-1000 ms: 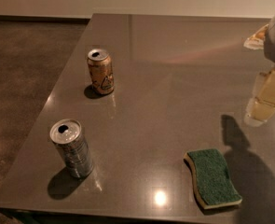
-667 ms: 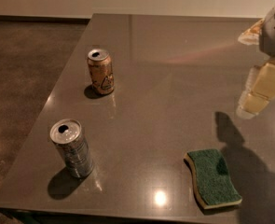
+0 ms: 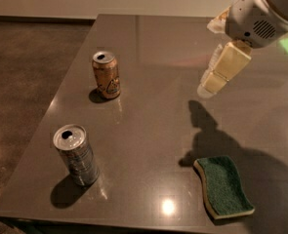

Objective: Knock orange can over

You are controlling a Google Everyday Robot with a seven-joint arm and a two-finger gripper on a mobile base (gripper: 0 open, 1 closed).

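The orange can point(image 3: 106, 75) stands upright on the dark grey table point(image 3: 153, 48), at the left middle, with a silver top and dark markings on its side. My gripper point(image 3: 209, 84) hangs above the table at the upper right, well to the right of the orange can and apart from it. Its cream-coloured finger point(image 3: 224, 68) points down and to the left. It holds nothing that I can see.
A silver-grey can point(image 3: 76, 155) stands upright near the front left corner. A green sponge point(image 3: 223, 185) lies at the front right. The table's left edge runs close to both cans, with brown floor point(image 3: 21, 72) beyond it.
My gripper and arm have moved left, farther over the table and toward the orange can. Both cans and the sponge have stayed in place.
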